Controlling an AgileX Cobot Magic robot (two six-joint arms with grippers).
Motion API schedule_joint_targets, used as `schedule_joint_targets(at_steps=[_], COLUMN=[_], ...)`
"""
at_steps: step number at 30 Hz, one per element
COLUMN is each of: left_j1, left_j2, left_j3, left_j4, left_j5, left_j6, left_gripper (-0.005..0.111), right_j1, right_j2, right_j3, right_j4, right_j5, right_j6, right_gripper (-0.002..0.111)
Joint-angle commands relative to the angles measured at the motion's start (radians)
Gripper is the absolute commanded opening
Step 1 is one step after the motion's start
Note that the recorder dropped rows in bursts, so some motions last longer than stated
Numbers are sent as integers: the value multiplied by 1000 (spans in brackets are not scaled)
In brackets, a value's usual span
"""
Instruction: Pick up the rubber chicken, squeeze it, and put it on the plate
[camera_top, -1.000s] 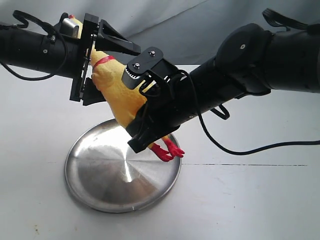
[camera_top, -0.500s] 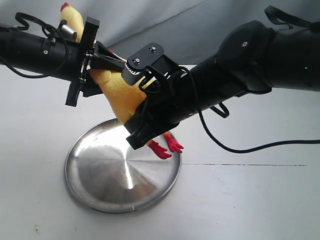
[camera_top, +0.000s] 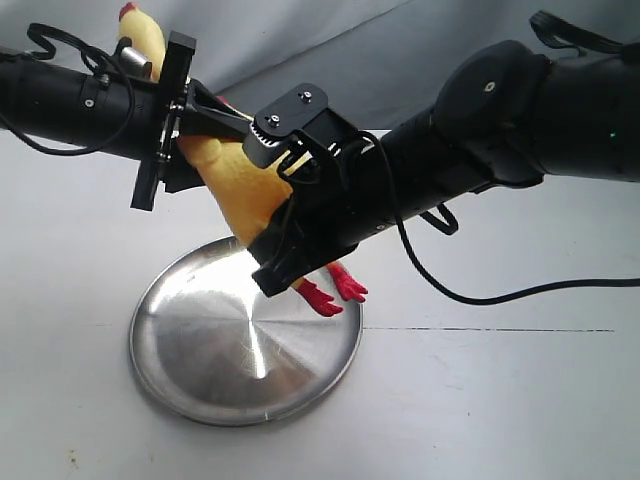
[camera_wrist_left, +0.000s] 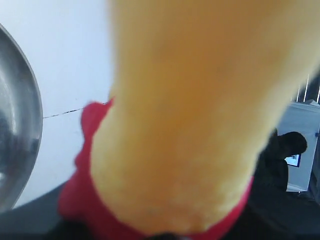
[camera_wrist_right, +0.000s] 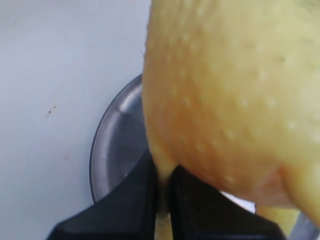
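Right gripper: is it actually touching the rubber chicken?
Touching. The right wrist view shows the right gripper with its black fingers pinching a fold of the rubber chicken.

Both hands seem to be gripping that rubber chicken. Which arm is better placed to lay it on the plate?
Probably the right. The right hand pinches the rubber chicken low on its body, above the plate; the left hand holds only its neck, higher up.
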Motion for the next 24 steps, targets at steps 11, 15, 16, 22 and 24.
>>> schedule_joint_targets(at_steps=[11,15,16,22,24], left_j1=[-1,-4,-4,-4,-4], left_j2=[-10,-10,-10,-10,-10], left_j3=[-7,-7,-7,-7,-7], left_j4=[-46,-46,-46,-46,-46], left_j5=[31,31,31,31,31], left_j6=[21,21,21,21,21], left_gripper=[105,105,105,105,105], right_j1=[0,0,0,0,0], right_j2=[-2,-2,-2,-2,-2], right_j3=[-3,-3,-3,-3,-3], right_j4=[-10,-10,-10,-10,-10], right_j5=[-8,-32,-38,-72,-76], right_j6=[-4,-4,-4,-4,-4], right_gripper=[0,0,0,0,0])
